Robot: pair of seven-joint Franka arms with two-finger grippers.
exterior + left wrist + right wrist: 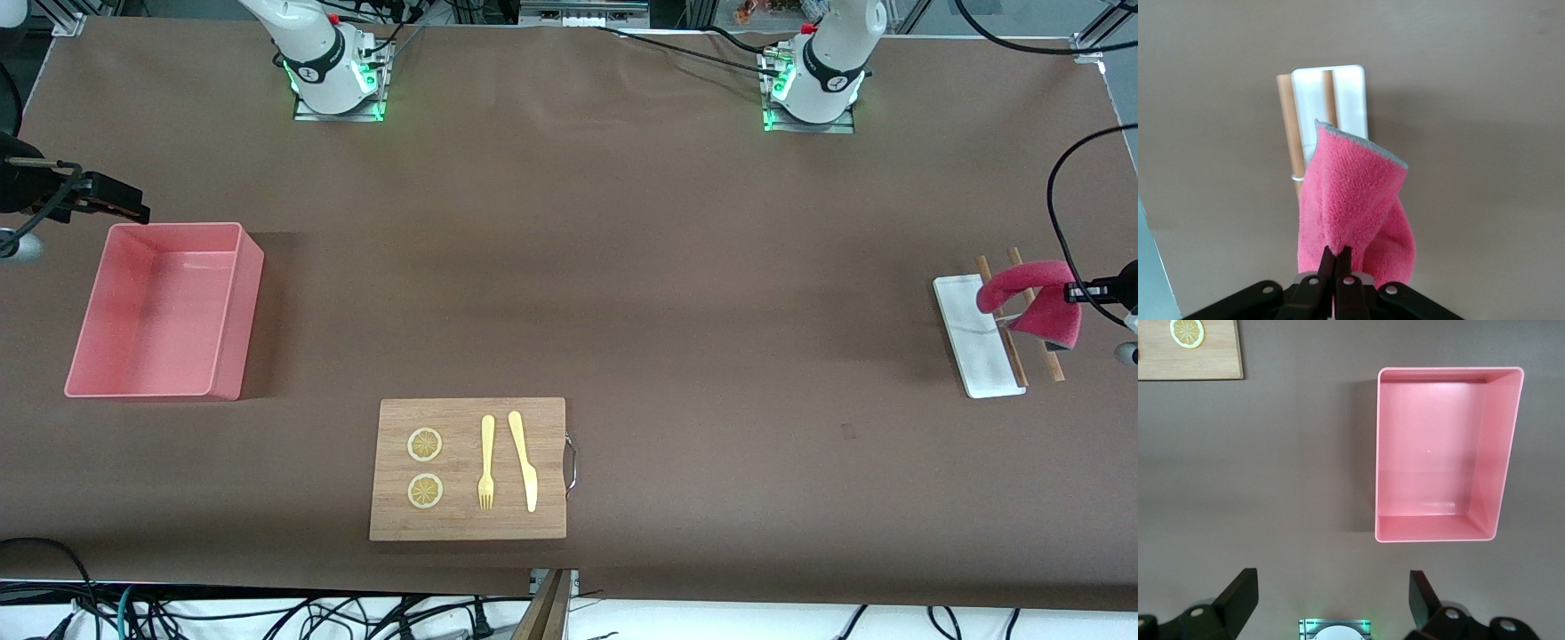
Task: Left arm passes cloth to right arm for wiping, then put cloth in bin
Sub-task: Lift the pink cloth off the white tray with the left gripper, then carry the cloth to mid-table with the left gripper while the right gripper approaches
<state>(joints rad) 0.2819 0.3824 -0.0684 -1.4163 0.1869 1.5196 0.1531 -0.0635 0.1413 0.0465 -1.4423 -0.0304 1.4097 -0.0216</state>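
The magenta-pink cloth hangs in the air over the small white tray at the left arm's end of the table. My left gripper is shut on its top edge; in the left wrist view the fingers pinch the cloth, which droops in a fold. The salmon-pink bin stands empty at the right arm's end. My right gripper hovers beside the bin's corner nearest the robot bases, open and empty; the bin shows in its view.
Two wooden sticks lie across and beside the white tray. A wooden board near the front camera carries a fork, a knife and two lemon slices; its corner shows in the right wrist view.
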